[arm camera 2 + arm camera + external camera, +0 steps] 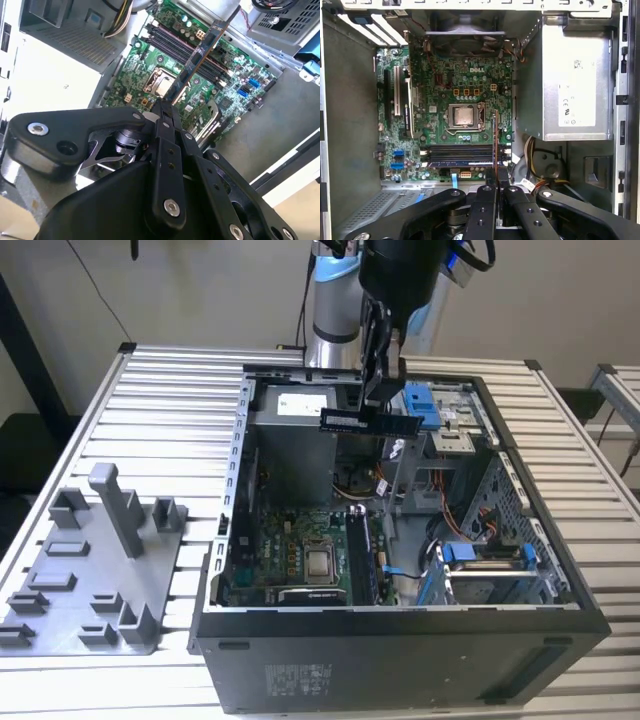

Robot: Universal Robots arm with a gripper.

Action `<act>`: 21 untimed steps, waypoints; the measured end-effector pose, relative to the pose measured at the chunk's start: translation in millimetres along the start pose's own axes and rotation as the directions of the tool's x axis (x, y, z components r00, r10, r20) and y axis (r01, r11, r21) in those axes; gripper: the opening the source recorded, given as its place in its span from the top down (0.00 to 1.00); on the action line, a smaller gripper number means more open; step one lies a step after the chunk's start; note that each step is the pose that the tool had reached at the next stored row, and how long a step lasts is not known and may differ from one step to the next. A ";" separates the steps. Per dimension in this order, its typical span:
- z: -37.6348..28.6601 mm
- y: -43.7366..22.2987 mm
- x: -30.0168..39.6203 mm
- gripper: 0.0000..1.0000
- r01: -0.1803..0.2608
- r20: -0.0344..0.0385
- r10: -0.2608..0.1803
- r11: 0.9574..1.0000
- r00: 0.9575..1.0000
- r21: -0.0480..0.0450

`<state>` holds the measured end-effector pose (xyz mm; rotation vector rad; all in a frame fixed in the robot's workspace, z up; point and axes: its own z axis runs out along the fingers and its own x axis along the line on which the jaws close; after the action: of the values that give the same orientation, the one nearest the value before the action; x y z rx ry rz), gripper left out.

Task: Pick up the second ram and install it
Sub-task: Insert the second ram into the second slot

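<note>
My pincer (380, 398) clamped on the second ram (366, 422), above the open case (400, 640).
I grip its top edge, long side level over the motherboard slots (460, 150), likely to line it up.

— Any print worth reading here?

— Little that resolves. In the exterior view a block of white print (297, 677) sits on the dark outer wall of the computer case (420, 660), low in the frame and left of centre. Its lines are too small to make out.

— And on the second ram (390, 425)?

— A pale label (343, 419) near its end toward the exterior view's left, unreadable.

— Inside the case?

— In the first wrist view a white sticker (569, 102) on the grey power supply (570, 60) carries small symbols and fine print, illegible. The green motherboard (435, 75) bears a white maker's logo (476, 70) near the processor socket (465, 116), plus tiny component codes I cannot tell.
</note>
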<state>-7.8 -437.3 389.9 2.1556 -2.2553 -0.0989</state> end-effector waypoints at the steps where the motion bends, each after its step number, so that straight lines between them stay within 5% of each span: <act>1: 0.0 0.0 0.0 0.88 -0.005 -0.002 0.005 1.000 1.000 0.000; 7: 0.1 0.0 0.0 0.88 -0.041 -0.014 0.041 0.999 0.999 0.002; 12: 0.8 -0.1 0.0 0.88 -0.108 -0.012 0.108 0.994 0.994 0.004; 16: 1.6 -0.1 0.0 0.88 -0.167 -0.008 0.167 0.986 0.986 0.005; 21: 2.3 -0.2 0.1 0.88 -0.242 -0.004 0.242 0.970 0.970 0.007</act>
<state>-7.8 -437.3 387.6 1.8612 -2.4962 -0.0825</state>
